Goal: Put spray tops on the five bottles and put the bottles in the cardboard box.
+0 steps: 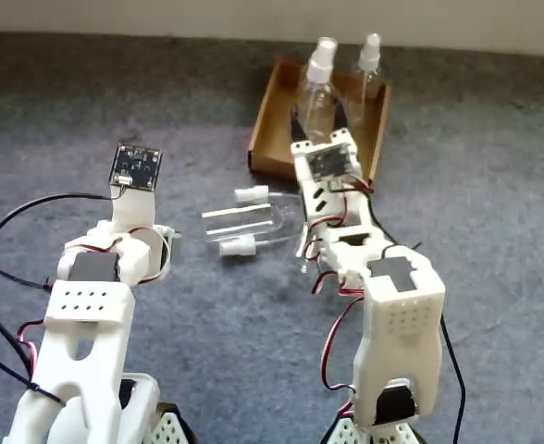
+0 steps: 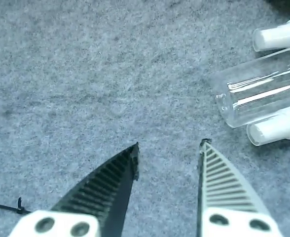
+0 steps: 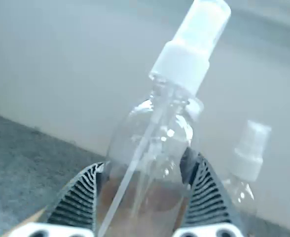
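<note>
Clear bottle (image 3: 150,148) between right jaws

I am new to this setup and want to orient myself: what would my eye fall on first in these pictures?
First, the right hand shut on a clear bottle with a white spray top, upright at the cardboard box, where a second topped bottle stands beside it. Then, on the carpet between the arms, a bare bottle lies with two spray tops alongside, near the open left hand.

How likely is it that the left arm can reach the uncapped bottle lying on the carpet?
Probably yes. The left gripper, jaws open, hangs over bare carpet close to the bottle, with nothing between them.
</note>
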You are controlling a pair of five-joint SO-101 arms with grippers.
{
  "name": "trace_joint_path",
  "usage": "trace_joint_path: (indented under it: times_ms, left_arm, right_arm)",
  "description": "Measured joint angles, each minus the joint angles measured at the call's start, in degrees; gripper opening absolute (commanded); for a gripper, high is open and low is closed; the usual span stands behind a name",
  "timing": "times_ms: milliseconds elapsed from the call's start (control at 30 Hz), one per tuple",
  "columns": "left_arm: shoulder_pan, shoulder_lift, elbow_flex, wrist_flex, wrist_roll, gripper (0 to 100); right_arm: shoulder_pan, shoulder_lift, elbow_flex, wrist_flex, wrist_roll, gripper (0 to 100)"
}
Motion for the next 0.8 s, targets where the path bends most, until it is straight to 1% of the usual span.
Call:
trace_joint_path:
  times_ms: [133,267,433,533,600,700,800]
  left_arm:
    - [0.0,0.0,0.0,0.0,0.0,19]
    - [0.0,0.0,0.53,-0.18,0.0,19]
    - [0.0,0.0,4.31,-5.36,0.0,19]
    - [0.0,0.0,7.03,-8.0,0.0,19]
    - [-1.58,0.0,8.7,-10.37,0.0,19]
    - [-5.19,0.0,10.9,-14.42,0.0,19]
    - [-8.09,0.0,12.84,-18.11,0.0,19]
  right_arm:
    - [-0.97,2.9,0.0,-3.87,1.23,0.4]
    - [-1.32,3.25,0.0,-4.4,5.19,0.4]
    - [-1.32,3.25,0.0,-4.4,9.67,0.4]
    - [-1.32,3.25,0.0,-4.4,10.46,0.4]
    - [-1.32,3.25,0.0,-4.4,11.52,0.4]
    - [-1.23,3.25,0.0,-4.57,15.47,0.4]
    - [0.0,3.25,0.0,-4.57,16.44,0.4]
